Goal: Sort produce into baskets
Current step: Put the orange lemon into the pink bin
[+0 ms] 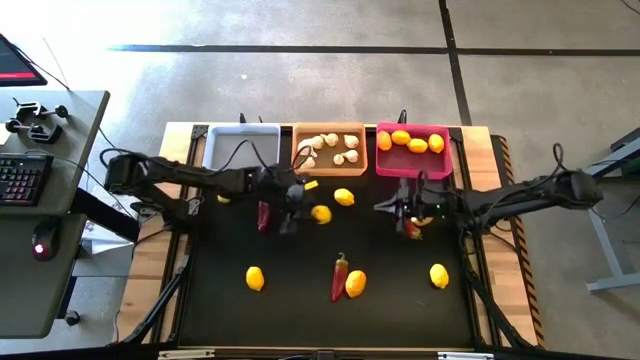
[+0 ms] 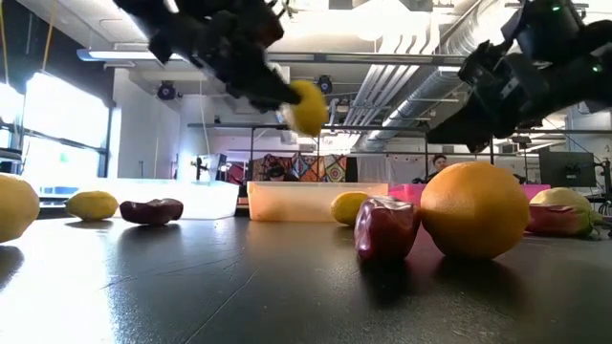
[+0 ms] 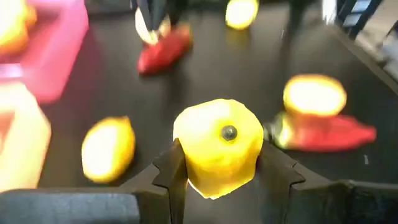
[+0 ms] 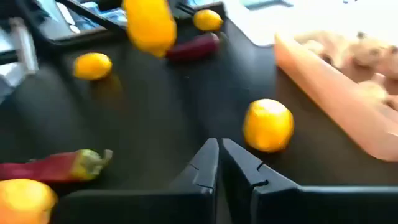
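Observation:
My left gripper (image 1: 312,212) holds a yellow lemon (image 3: 217,146) in the air over the middle of the black mat; the low view shows the lemon (image 2: 306,107) well above the table. My right gripper (image 4: 219,158) is shut and holds nothing. It hovers on the right, below the pink basket (image 1: 413,165), with a red chili (image 1: 412,228) just beside it. The pink basket contains lemons, the orange basket (image 1: 330,160) contains garlic, and the white basket (image 1: 240,148) stands left of both. More lemons (image 1: 344,197) and chilies (image 1: 340,275) lie on the mat. My left gripper pinches the lemon by two opposite sides (image 3: 186,155) between its two fingers (image 3: 173,171). One end of the lemon, with a dark dot (image 3: 229,132), faces the wrist camera. The fingers come from the table's left, slanting a little downward. The lemon is lifted clear of the mat.
Loose lemons lie at the mat's near part (image 1: 255,278), (image 1: 355,283), (image 1: 439,275). A chili (image 1: 264,215) lies under my left arm. The three baskets line the far edge. A desk with a keyboard (image 1: 22,178) stands left of the table.

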